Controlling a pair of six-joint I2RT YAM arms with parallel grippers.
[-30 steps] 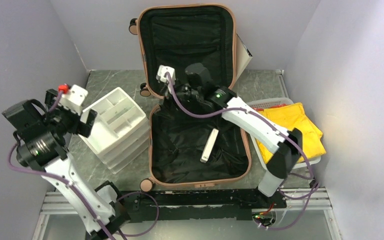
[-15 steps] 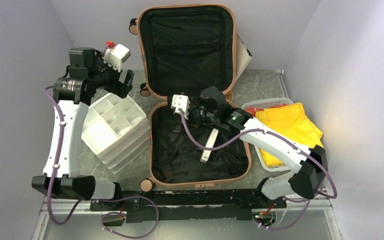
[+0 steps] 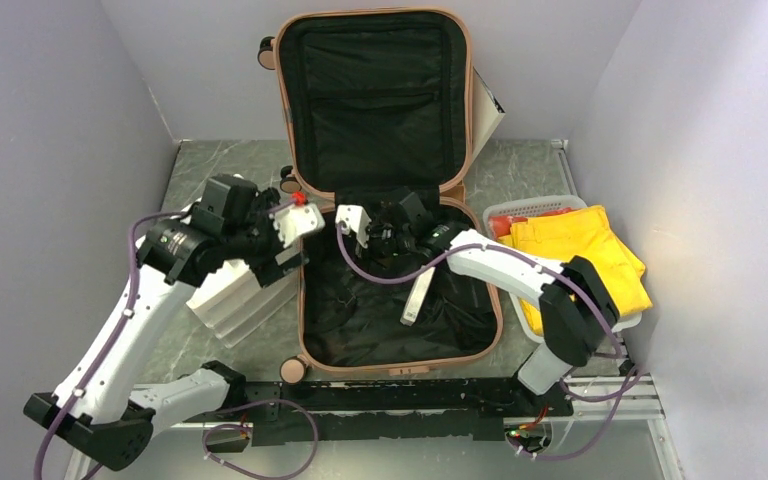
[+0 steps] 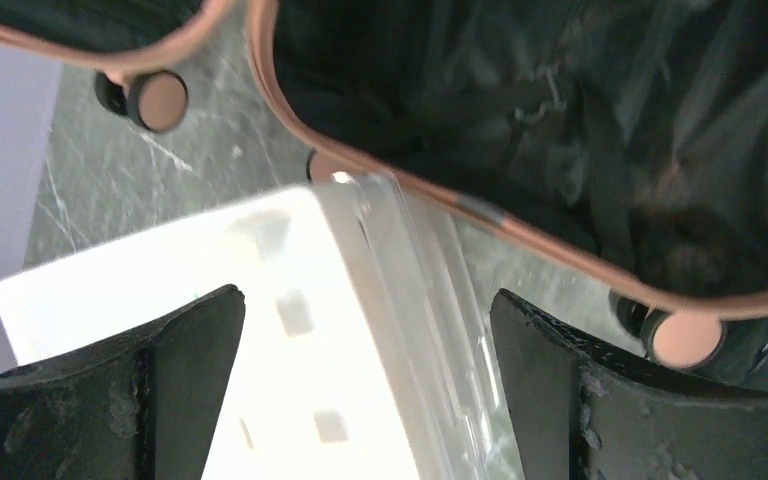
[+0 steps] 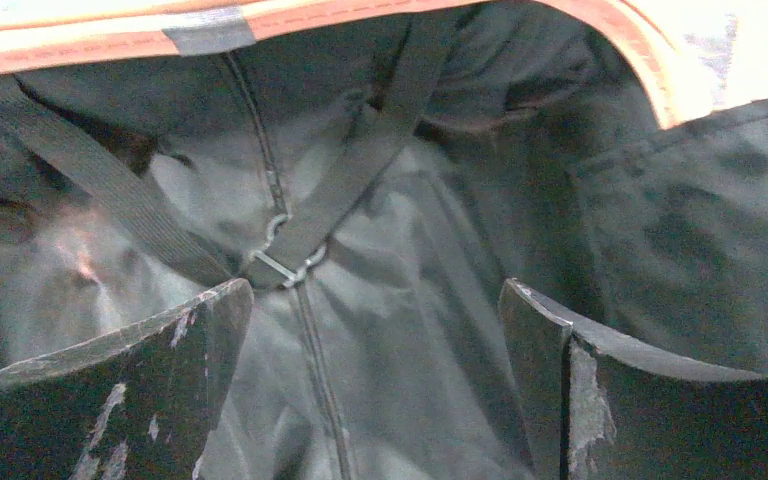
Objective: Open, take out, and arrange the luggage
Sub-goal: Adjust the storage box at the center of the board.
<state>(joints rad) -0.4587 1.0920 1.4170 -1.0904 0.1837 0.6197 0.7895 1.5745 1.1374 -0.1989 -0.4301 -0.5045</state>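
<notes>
The luggage (image 3: 380,100) has a smooth salmon-pink hard shell and matt black cloth lining (image 3: 360,320); the organiser (image 3: 230,305) is glossy white plastic, the table (image 3: 200,165) scratched, marbled grey.

The right pincer (image 5: 370,300) fills the lower corners of the frame, its two dark fingers (image 5: 110,400) spread wide with nothing between them. Behind them lies the luggage's black lining (image 5: 410,380), where two straps (image 5: 380,150) meet at a small metal buckle (image 5: 285,262) left of centre. The luggage's salmon-pink rim (image 5: 80,45) runs along the top.
</notes>
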